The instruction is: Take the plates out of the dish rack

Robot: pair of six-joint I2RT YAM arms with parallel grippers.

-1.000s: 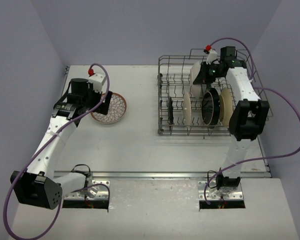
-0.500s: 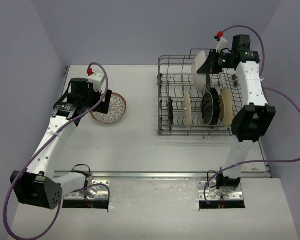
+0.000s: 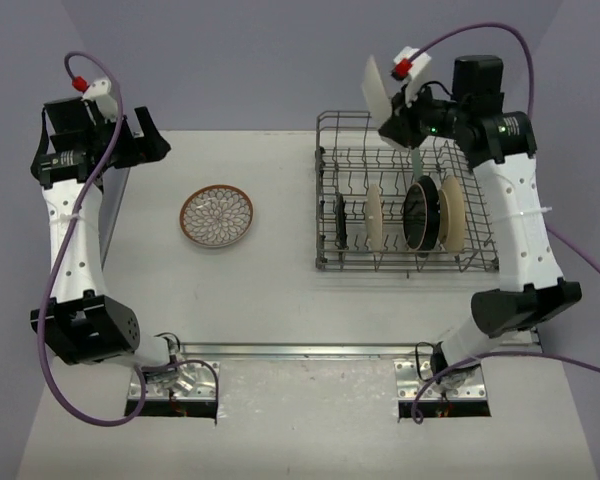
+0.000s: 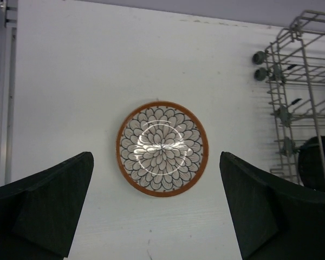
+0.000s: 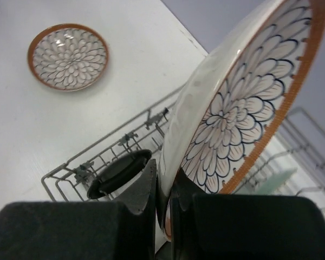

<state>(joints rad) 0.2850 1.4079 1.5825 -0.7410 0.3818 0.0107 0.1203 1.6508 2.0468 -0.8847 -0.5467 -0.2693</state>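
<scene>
Upper right, the right hand (image 5: 165, 189) pinches a petal plate (image 5: 244, 103) clear above the dish rack (image 3: 380, 262); left hand (image 3: 150, 138) gapes wide.

The dish rack (image 3: 400, 265) sits on the right half of the table (image 3: 280, 300), toward its far edge. The standing plates (image 3: 373, 215) are on edge, side by side, in its near row. The flat plate (image 3: 217, 216) lies on the table left of the rack, well apart from it. The lifted plate (image 3: 375, 88) hangs above the rack's far left part, clamped in the right gripper (image 3: 392, 118). The left gripper (image 3: 152, 138) hovers over the table's far left corner.
</scene>
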